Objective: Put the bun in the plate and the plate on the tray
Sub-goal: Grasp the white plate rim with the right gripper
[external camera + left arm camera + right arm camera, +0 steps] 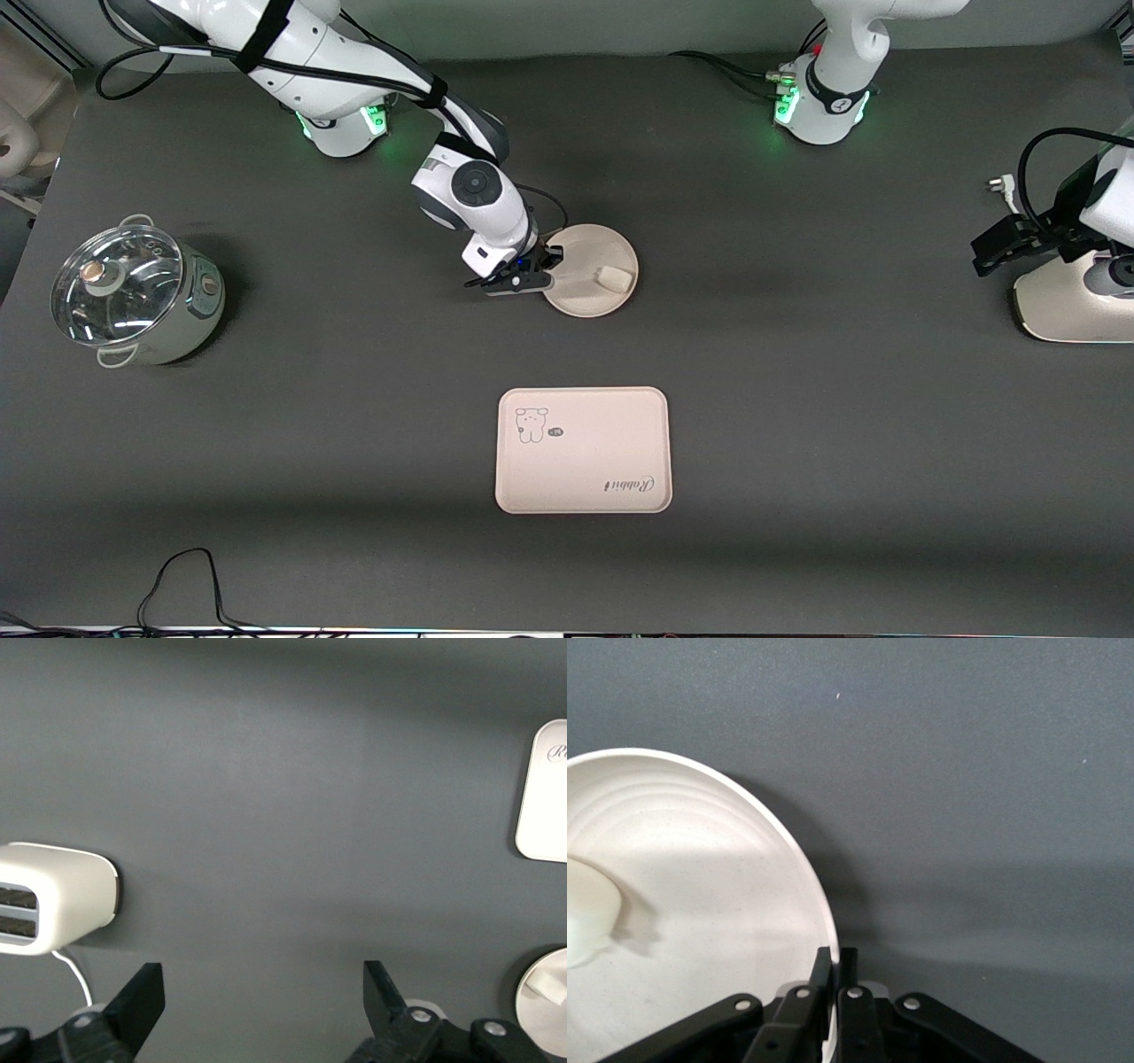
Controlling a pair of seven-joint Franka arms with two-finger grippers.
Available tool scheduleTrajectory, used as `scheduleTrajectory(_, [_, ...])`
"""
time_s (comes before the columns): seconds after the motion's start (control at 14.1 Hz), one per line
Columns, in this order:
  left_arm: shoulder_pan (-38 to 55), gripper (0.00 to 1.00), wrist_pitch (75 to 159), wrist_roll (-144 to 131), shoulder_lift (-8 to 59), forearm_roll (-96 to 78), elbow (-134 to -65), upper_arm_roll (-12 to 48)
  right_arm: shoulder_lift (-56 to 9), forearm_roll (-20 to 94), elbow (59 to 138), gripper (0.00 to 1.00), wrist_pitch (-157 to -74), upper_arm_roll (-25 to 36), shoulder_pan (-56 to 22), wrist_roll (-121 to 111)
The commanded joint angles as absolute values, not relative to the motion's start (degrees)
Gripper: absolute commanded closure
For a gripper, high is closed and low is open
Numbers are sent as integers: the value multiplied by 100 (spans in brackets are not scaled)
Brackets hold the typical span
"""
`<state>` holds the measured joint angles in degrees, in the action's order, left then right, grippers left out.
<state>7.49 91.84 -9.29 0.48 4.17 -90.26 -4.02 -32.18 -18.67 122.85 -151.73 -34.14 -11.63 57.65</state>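
**A:** Front view first, starting at the right arm's end of the table: what do you get?

**B:** A lidded pot (133, 294), then the right gripper (542, 268) at the plate (592, 301), at about nine o'clock on its rim. The bun (614, 278) lies in the plate toward three o'clock, apart from the fingers. The tray (583, 449) sits nearer the camera than the plate, well apart from it and bare.

**A:** And the claw's state?

**B:** Right wrist view settles it: the right gripper (835, 970) has its fingers pressed together on the plate (700, 868) rim, one on each face. The bun (586, 917) is cut off at that picture's edge.

**A:** The left arm?

**B:** It waits at its own end of the table, over a toaster (1072, 306) half out of the front view. Left wrist view shows the left gripper (263, 1001) with fingers spread wide around nothing, plus the toaster (53, 896), a corner of the tray (545, 793) and a sliver of the plate (532, 992).
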Motion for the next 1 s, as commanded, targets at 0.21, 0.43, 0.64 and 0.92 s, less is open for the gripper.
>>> scheduleTrajectory(0.21, [905,0,9123,-677,149,518,-8850,-536,-3199,-1829,11718,100,-14409,-3603,-1090,5994])
scheduleTrajectory(0.43, [871,0,9079,-721,193,492,-8851,-536,-3182,-1486,11094,100,-13975,-3779,-985,5889])
scheduleTrajectory(0.64, [800,0,9036,-729,211,387,-8903,-527,-3199,-873,10365,100,-13914,-3815,-853,5320])
scheduleTrajectory(0.92, [571,0,9141,-747,150,-113,-9193,-536,-3584,-466,8768,100,-13160,-3709,-817,4756])
